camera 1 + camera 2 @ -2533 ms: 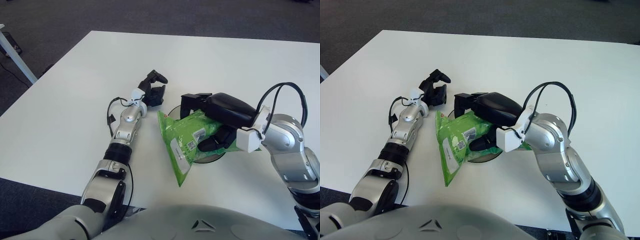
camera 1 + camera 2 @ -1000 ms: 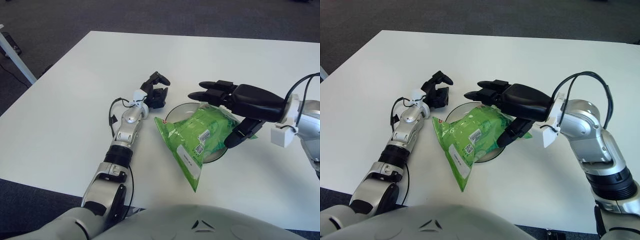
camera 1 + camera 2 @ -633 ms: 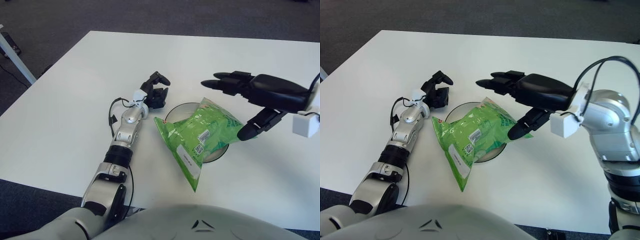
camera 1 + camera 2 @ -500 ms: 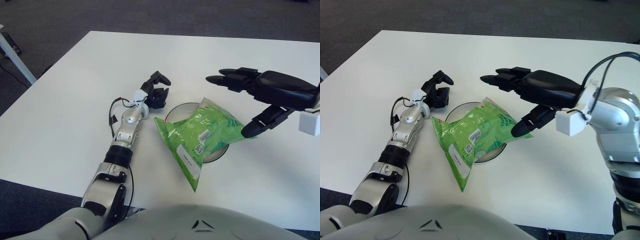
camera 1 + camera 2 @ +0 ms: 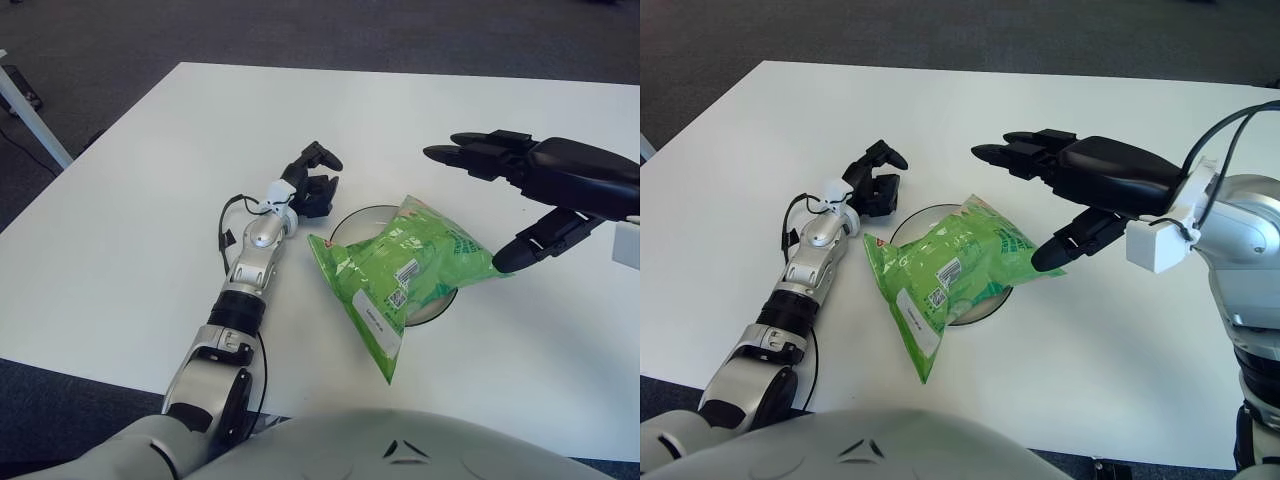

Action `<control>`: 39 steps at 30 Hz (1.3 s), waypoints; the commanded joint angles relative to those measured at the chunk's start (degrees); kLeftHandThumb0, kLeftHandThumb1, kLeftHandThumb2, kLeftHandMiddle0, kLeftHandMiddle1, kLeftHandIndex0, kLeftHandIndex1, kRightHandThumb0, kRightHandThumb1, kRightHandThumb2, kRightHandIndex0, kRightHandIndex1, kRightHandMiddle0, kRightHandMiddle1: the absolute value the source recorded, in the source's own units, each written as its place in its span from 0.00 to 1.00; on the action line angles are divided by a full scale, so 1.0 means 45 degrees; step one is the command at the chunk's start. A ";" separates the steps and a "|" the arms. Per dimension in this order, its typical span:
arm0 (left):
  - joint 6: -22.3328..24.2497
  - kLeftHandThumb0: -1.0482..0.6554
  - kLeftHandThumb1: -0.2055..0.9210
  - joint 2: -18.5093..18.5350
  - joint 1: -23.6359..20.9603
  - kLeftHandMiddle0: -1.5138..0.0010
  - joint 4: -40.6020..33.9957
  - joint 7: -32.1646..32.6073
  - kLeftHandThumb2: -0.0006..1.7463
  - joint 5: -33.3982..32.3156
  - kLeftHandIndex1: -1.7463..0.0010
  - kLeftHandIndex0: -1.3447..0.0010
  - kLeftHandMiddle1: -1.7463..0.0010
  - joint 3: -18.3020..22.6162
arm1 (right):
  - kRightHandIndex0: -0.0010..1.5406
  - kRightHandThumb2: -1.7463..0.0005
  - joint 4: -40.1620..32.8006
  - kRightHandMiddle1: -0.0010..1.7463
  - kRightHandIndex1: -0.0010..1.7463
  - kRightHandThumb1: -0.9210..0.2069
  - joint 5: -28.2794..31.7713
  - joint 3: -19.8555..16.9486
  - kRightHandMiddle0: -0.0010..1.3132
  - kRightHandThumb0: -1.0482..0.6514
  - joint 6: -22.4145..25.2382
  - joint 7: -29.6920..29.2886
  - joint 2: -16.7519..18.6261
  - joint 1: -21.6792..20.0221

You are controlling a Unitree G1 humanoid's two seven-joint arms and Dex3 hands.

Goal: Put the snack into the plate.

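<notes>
A green snack bag [image 5: 400, 275] lies across the round plate [image 5: 358, 221] near the middle of the white table, its lower end hanging over the plate's front rim onto the table. My right hand [image 5: 520, 195] is open with fingers spread, raised above and to the right of the bag, holding nothing. My left hand [image 5: 312, 185] rests on the table just left of the plate's far rim, fingers relaxed and empty.
The white table [image 5: 120, 230] stretches wide to the left and far side. A dark carpet floor lies beyond its edges. A white table leg [image 5: 30, 110] stands at the far left.
My right hand let go of the bag, opened, and drew up and to the right. The bag settled flatter on the plate. The left hand stayed put.
</notes>
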 commanded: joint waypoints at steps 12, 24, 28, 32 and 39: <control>-0.0218 0.39 0.73 0.0096 0.0648 0.31 0.0742 -0.0090 0.53 0.0079 0.00 0.72 0.00 -0.0029 | 0.00 0.86 -0.0866 0.01 0.00 0.00 -0.0390 -0.4403 0.01 0.00 0.2679 0.2239 -0.1936 0.1433; 0.0069 0.39 0.76 0.0154 0.0557 0.35 0.0800 0.0090 0.51 0.0197 0.00 0.74 0.00 -0.0035 | 0.07 0.74 0.0190 0.10 0.11 0.00 -0.0681 -0.4848 0.00 0.07 0.1276 -0.0303 0.0379 0.2545; 0.0119 0.39 0.76 0.0159 0.0545 0.35 0.0806 0.0177 0.51 0.0237 0.00 0.74 0.00 -0.0037 | 0.04 0.76 0.1379 0.10 0.12 0.02 -0.2024 -0.5309 0.00 0.04 0.0565 -0.0389 -0.0500 0.3104; 0.0115 0.39 0.77 0.0172 0.0498 0.34 0.0875 0.0226 0.50 0.0265 0.00 0.74 0.00 -0.0017 | 0.03 0.77 0.1033 0.03 0.05 0.02 -0.1458 -0.5462 0.00 0.04 0.0338 -0.0920 0.0309 0.3260; 0.0011 0.39 0.78 0.0160 0.0461 0.33 0.0970 0.0341 0.50 0.0342 0.00 0.75 0.00 -0.0021 | 0.01 0.74 0.2519 0.04 0.53 0.04 -0.0965 -0.5966 0.00 0.06 -0.1521 -0.1336 0.0322 0.3601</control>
